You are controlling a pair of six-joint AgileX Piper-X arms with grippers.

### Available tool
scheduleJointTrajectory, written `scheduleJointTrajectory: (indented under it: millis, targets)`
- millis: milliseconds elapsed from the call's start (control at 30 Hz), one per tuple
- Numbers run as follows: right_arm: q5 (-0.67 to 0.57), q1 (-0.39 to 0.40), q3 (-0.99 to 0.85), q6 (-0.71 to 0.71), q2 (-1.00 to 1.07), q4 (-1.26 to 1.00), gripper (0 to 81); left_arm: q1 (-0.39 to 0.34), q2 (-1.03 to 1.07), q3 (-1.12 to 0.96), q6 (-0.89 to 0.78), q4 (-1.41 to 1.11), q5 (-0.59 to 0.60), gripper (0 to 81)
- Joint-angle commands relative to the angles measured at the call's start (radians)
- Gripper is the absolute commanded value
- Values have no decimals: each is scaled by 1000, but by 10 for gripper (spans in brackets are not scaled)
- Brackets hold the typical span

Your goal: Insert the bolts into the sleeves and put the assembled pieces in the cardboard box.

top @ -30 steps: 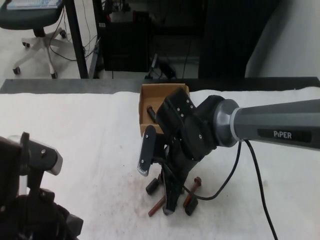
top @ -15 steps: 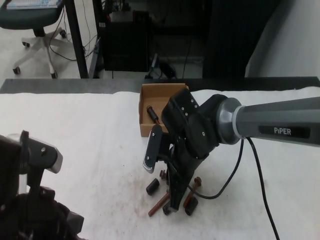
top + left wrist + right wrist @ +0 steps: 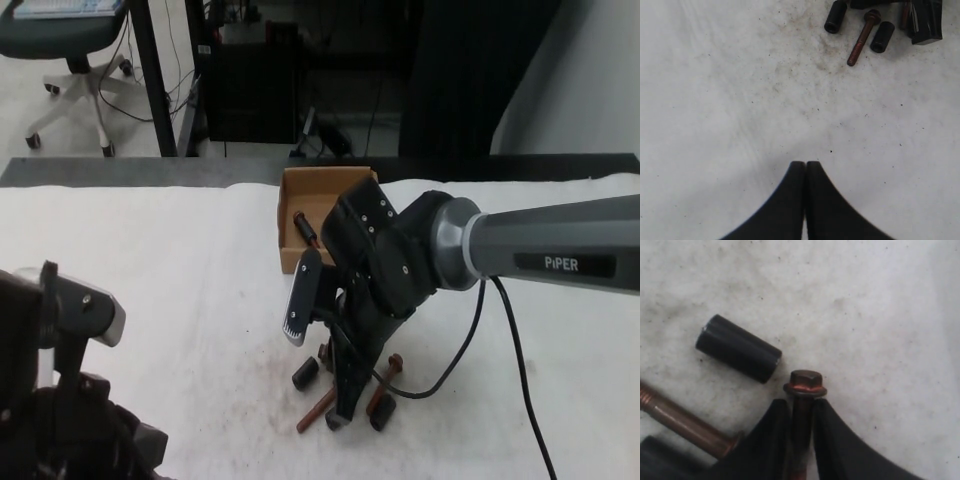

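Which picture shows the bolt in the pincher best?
The right wrist view: the bolt sits close up, its shank between the fingers of the right gripper. In the high view the arm hides most of it; the left wrist view catches perhaps a reddish sliver.

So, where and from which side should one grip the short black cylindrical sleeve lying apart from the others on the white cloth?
Grip the short black cylindrical sleeve at mid-length on its round wall, from above, fingers across its axis. It lies on its side on the white cloth with bare cloth on both flanks; this hold probably leaves both ends free for insertion.
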Motion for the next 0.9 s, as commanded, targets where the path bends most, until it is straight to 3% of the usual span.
scheduleJointTrajectory:
  millis: [0,500,567,667,767,867]
  targets:
    - [-15,0,-3,4,28,18,195,-1,-8,1,-7,-4,2,3]
    - [-15,0,-3,4,36,-33,195,-1,-8,1,-7,-4,2,3]
    - [-15,0,-3,4,36,-33,150,-1,-8,1,-7,-4,2,3]
    - [-15,0,-3,4,36,-1,6,-1,-8,1,-7,-4,2,3]
    - [-15,0,-3,7,36,67,8,-1,-8,1,-7,-4,2,3]
    - [-15,0,-3,106,13,87,8,-1,-8,1,-7,-4,6,3]
